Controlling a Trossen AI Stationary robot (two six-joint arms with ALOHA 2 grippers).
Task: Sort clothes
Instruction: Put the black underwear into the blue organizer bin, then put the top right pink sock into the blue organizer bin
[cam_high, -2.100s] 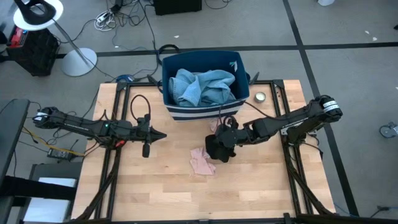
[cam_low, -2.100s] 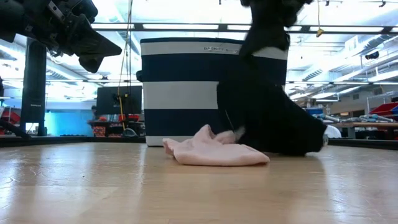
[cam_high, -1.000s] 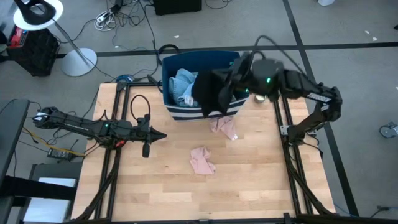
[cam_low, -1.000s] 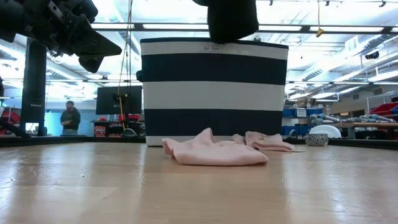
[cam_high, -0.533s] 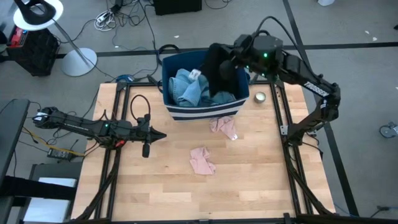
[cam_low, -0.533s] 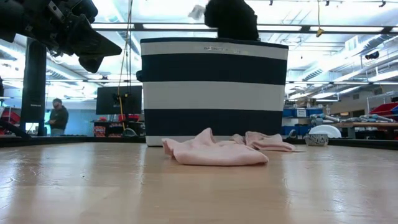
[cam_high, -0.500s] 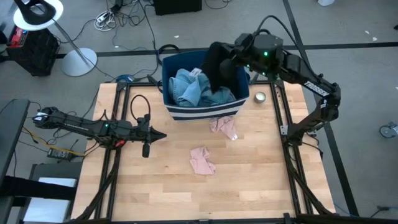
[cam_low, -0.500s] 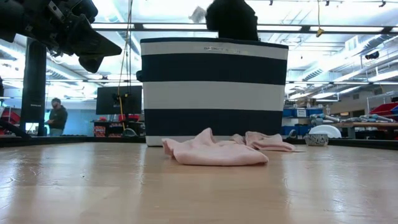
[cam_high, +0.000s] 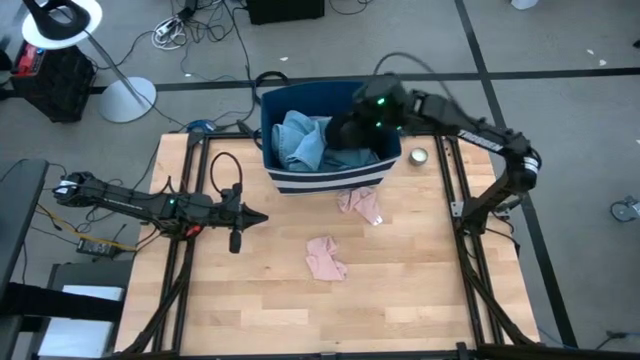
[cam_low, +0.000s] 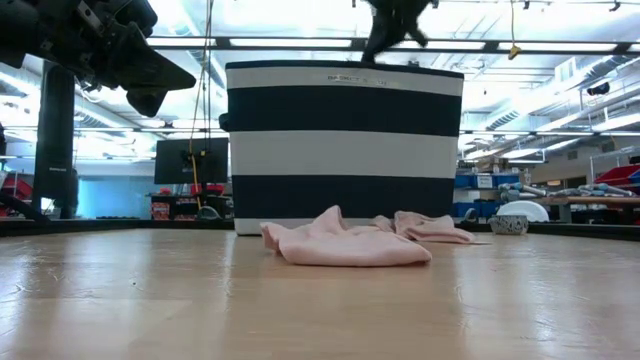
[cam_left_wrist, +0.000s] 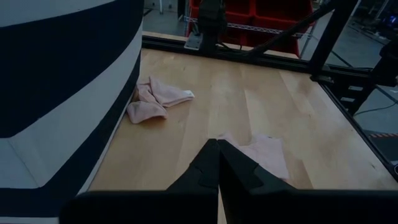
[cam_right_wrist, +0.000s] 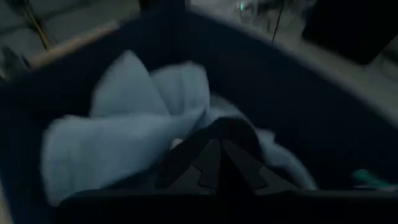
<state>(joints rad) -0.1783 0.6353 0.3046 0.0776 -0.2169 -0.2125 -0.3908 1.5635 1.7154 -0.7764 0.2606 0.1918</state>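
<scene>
The navy bin with white stripes (cam_high: 300, 181) stands at the table's far middle and holds light blue denim pieces (cam_high: 305, 140). My right gripper (cam_high: 358, 122) reaches down into the bin, shut on a black garment (cam_high: 350, 136) that lies on the denim (cam_right_wrist: 124, 137) at the bin's right side. Two pink garments lie flat on the table in front of the bin, one in the middle (cam_high: 324, 258) and one close to the bin (cam_high: 361, 203). My left gripper (cam_high: 262, 217) is shut and empty, hovering above the table's left half. My right gripper comes slanting down from the bin's far right side and pinches a bunch of the black garment (cam_right_wrist: 227, 127) at its fingertips. Which part or how many layers it has, I cannot tell. The garment rests on the denim inside the bin.
A small round tin (cam_high: 418, 156) sits on the table right of the bin. Black frame rails run along the table's left and right sides (cam_high: 465, 260). The near half of the wooden table (cam_high: 260, 310) is bare. The pink garments also show in the left wrist view (cam_left_wrist: 155, 99).
My right gripper has carried the black garment up from low over the table in front of the bin, over the bin, and then down into it. The garment hung below the fingers before; now it lies bunched on the denim.
</scene>
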